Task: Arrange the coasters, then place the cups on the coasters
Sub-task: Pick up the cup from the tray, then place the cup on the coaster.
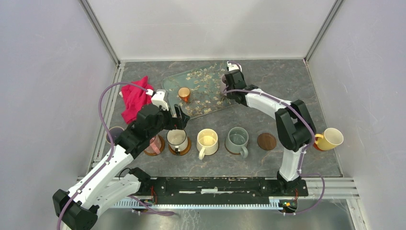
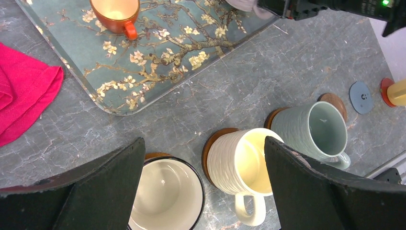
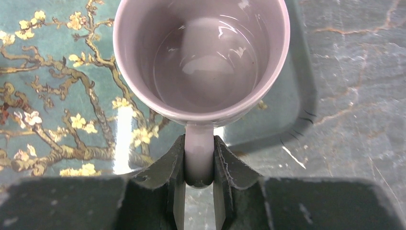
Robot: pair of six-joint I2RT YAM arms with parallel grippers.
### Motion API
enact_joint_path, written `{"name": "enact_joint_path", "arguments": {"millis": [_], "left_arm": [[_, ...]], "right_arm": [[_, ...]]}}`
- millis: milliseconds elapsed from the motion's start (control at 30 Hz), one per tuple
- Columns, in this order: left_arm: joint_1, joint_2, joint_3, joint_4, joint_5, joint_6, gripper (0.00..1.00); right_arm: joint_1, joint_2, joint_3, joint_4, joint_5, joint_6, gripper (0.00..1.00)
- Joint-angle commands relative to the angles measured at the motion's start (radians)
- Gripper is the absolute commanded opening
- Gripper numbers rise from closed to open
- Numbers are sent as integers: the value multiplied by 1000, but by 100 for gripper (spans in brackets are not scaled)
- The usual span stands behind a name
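My right gripper point(image 3: 198, 143) is shut on the handle of a mauve cup point(image 3: 201, 62) at the right end of the floral tray point(image 3: 48, 96). My left gripper point(image 2: 203, 143) hangs open above the row of cups, holding nothing. Below it are a white cup point(image 2: 165, 194), a cream cup point(image 2: 244, 163) and a grey-green cup point(image 2: 318, 129), each on a brown coaster. A pink cup point(image 1: 154, 143) on a coaster is partly hidden under the left arm. A dark brown coaster point(image 1: 266, 141) and a grey-blue coaster point(image 2: 361, 97) lie bare. A yellow cup point(image 1: 330, 139) sits on a red coaster point(image 2: 385, 88).
A small orange cup point(image 1: 184, 93) stands on the tray point(image 1: 201, 103). A red cloth point(image 1: 134, 98) lies left of the tray. The cell's walls and metal rails close in the tabletop on three sides.
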Motion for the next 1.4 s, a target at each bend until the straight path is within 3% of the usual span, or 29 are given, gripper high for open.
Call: {"name": "enact_joint_path", "arguments": {"millis": [0, 600, 933, 1367], "left_arm": [[-5, -1, -2, 36, -16, 39, 100], [-5, 17, -1, 35, -5, 37, 100], [-5, 17, -1, 35, -11, 37, 100], [-5, 29, -1, 31, -23, 36, 100]], "right_arm": [[-5, -162, -55, 146, 60, -8, 0], [-21, -610, -491, 170, 148, 68, 0], [-22, -893, -688, 58, 187, 113, 0], [-21, -1132, -847, -127, 169, 171, 0]]}}
